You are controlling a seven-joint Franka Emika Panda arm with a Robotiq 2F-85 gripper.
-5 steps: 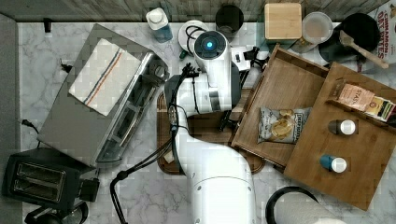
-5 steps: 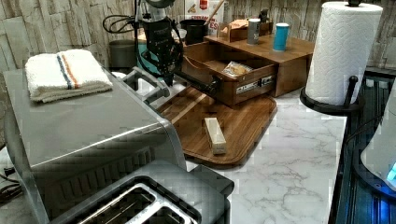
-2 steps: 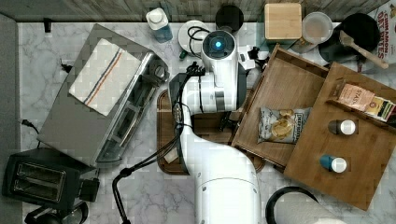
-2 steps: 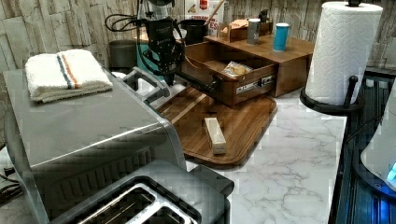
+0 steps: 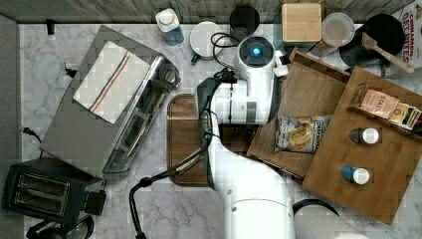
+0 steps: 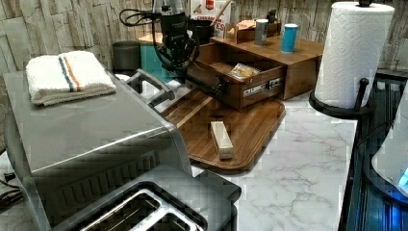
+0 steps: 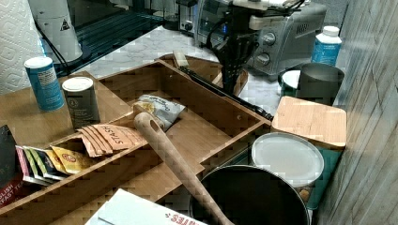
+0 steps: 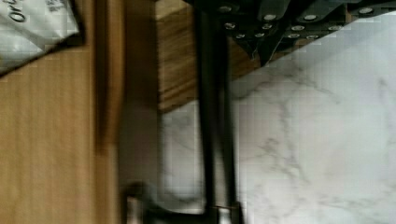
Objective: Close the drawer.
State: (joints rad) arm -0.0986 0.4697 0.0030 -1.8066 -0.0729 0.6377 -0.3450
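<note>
So, gripper: black, hanging just outside the drawer front, right by the handle. It's clenched.
Handle: slim black metal bar. I'd push square on it near the middle so nothing skews.
Drawer: shallow medium-brown wooden drawer, pulled well out, its front reaching over the dark rounded wooden tray.
Snack bag: crinkly chip bag lying flat inside, so it probably won't snag.

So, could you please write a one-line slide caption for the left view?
Panda gripper at the open wooden drawer holding a snack bag, above a dark tray.
</note>
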